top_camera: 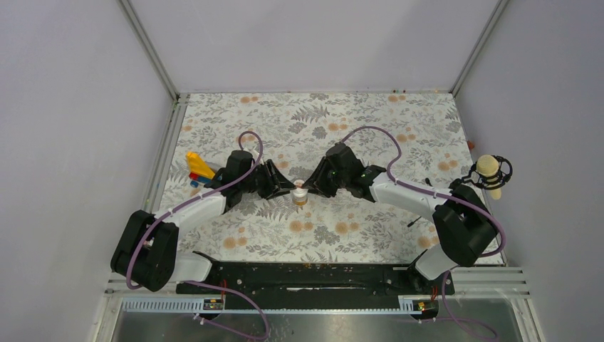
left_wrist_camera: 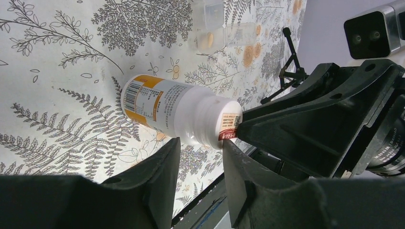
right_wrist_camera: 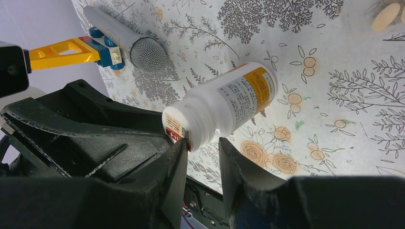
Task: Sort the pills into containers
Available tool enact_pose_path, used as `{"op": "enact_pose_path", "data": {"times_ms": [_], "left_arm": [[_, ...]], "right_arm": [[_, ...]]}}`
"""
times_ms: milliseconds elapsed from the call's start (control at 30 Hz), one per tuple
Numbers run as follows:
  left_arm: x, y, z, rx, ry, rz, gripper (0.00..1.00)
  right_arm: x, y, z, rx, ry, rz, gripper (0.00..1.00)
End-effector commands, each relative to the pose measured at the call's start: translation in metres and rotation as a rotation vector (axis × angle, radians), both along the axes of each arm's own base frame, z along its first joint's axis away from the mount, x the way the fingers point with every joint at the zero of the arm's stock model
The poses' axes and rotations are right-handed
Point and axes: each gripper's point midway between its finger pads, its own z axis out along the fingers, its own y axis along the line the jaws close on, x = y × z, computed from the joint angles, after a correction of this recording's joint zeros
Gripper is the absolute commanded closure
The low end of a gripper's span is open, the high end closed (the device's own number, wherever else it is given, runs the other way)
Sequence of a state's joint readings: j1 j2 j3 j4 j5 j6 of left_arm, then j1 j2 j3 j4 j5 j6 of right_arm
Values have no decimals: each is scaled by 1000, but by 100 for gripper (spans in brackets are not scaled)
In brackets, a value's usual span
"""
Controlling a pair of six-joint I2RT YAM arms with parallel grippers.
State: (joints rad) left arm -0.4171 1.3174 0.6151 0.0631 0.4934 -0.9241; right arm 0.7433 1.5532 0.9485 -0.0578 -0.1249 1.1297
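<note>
The white pill bottle [top_camera: 300, 195] with a white cap stands on the floral mat between my two grippers. In the left wrist view the bottle [left_wrist_camera: 162, 107] has its cap just past my left gripper [left_wrist_camera: 199, 143]. Its jaws stand a cap's width apart and one fingertip [left_wrist_camera: 227, 143] is at the cap's rim. In the right wrist view the bottle [right_wrist_camera: 234, 102] has its cap at the tips of my right gripper [right_wrist_camera: 202, 142], whose jaws are also apart. Neither pair visibly clamps it. The clear cup [left_wrist_camera: 212, 28] holds a tan pill.
Yellow, red and blue toy blocks [top_camera: 199, 169] lie left of the left gripper, next to a grey mesh-tipped microphone [right_wrist_camera: 124, 40]. Loose tan pills [right_wrist_camera: 386, 15] lie on the mat. A microphone on a black holder [top_camera: 490, 173] stands at the right edge.
</note>
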Motion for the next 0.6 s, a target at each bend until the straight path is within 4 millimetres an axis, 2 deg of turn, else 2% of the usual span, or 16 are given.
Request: {"op": "enact_pose_path", "data": {"times_ms": [0,167,433,500,567], "left_arm": [[14,-3,25,-36,-82,5,61],[17,-9,19,-68,-43,5,62],[8,-7,4,-80,9,18,63],[7,-6,0,-82,15,23,65],[4,-5,-3,-82,16,20,72]], "right_arm": [[9,2,9,-9,-46,15,63],[7,5,2,-9,-28,36,65],[3,9,-11,26,-17,44,65],[0,8,-17,27,-8,48,65],[-3,2,-25,21,9,31,66]]}}
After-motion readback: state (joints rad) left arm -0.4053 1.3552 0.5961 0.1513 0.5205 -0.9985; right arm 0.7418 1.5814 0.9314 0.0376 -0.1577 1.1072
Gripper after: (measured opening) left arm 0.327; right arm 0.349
